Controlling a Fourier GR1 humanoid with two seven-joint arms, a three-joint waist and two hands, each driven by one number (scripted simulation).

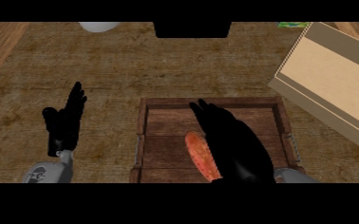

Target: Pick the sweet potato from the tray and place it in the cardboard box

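Left robot hand [64, 118] stands at the lower left, fingers straight and pointing up the view, thumb set off to its left, holding nothing. Its grey forearm [49, 171] comes in short from the bottom edge. Right robot hand [231, 142] stretches up and leftward from the lower right, fingers extended and close together, palm turned down. Only a sliver of its grey forearm [294, 174] shows at the bottom edge.
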